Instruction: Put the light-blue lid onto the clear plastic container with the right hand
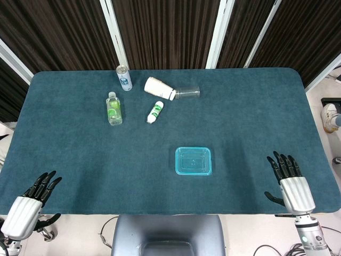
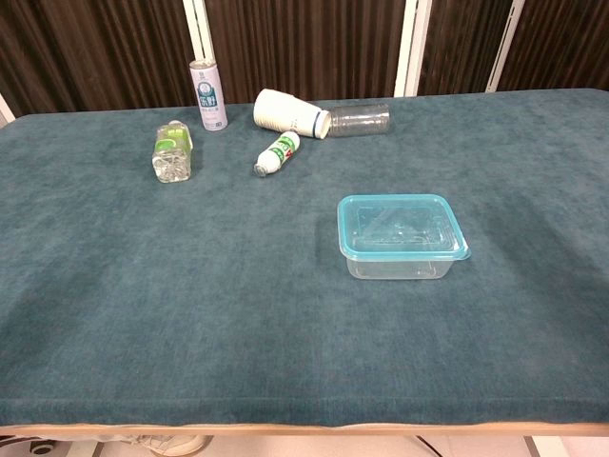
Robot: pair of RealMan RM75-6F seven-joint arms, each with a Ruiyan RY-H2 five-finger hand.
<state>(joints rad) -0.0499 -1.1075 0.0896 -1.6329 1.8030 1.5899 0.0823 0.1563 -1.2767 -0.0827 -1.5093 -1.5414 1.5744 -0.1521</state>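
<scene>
On the near right edge of the table (image 1: 256,96), my right hand (image 1: 290,184) hovers with its fingers spread and nothing in it. It is well apart from the container. At the near left corner, my left hand (image 1: 29,200) hangs just off the table, fingers also apart and holding nothing. Neither hand shows in the chest view.

The clear plastic container (image 2: 400,255) stands upright on the dark teal cloth, a little right of centre and toward the near side. The light-blue lid (image 2: 400,227) lies flat on top of it, its rim lined up with the container's walls on every side I can see. A small tab sticks out at the lid's near right corner. Whether the lid is snapped fully down or only resting, I cannot tell.

At the far left side of the table are five other things: an upright spray can (image 1: 123,77), a green-labelled bottle (image 1: 113,108) lying down, a small white bottle (image 1: 155,112) on its side, and a white paper cup (image 1: 160,88) tipped over with its mouth touching a clear plastic cup (image 1: 186,93).

I judge the task to be at its end: the lid is in place and my hand is clear. If anything remains, it would be a light press on the lid's corners to confirm the seal.
</scene>
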